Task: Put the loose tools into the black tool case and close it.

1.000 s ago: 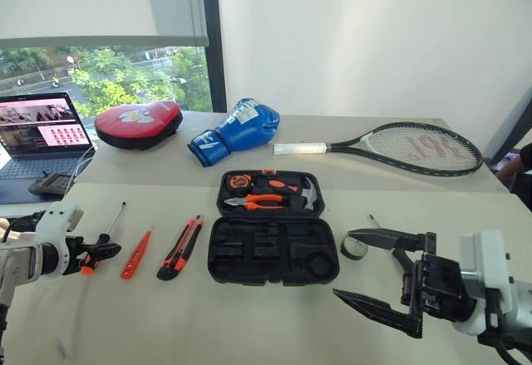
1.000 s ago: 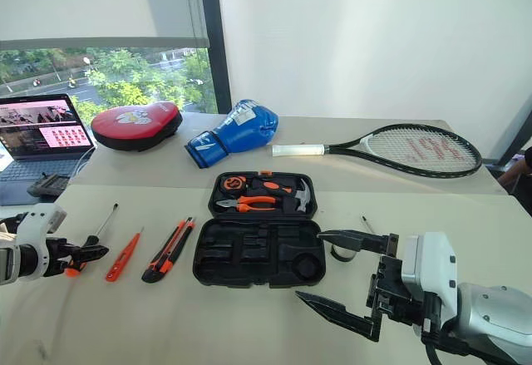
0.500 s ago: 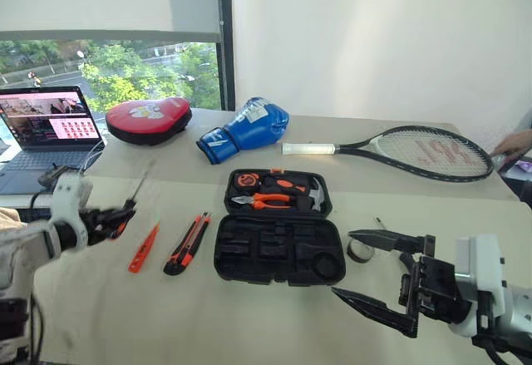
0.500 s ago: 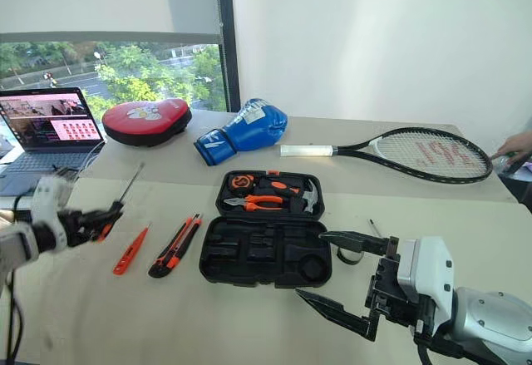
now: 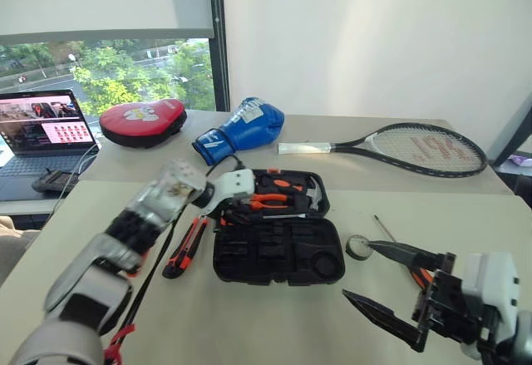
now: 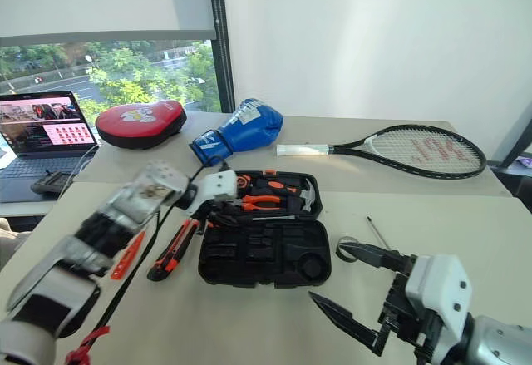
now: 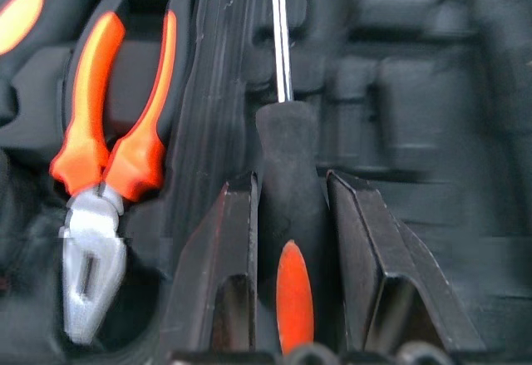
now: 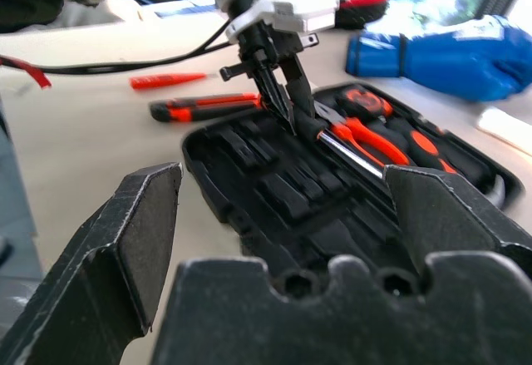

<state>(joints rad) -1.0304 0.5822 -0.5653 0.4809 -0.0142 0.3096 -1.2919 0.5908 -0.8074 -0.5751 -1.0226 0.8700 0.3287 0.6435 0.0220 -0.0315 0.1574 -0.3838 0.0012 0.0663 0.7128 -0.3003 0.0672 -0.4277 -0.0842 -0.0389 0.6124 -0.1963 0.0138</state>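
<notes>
screwdriver (image 7: 287,174) in left end effector (image 8: 283,103) (over case (image 5: 278,253))

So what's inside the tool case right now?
In the tool case: orange-handled pliers and a hammer in the lid half; the left gripper holds a screwdriver over it. Recesses beneath the gripper are hidden.

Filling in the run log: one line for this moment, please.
left tool: shut on screwdriver | over black tool case | right tool: open, empty

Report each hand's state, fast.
Left hand: closed on a long screwdriver, above the black tool case.
Right hand: open, holding nothing.
</notes>
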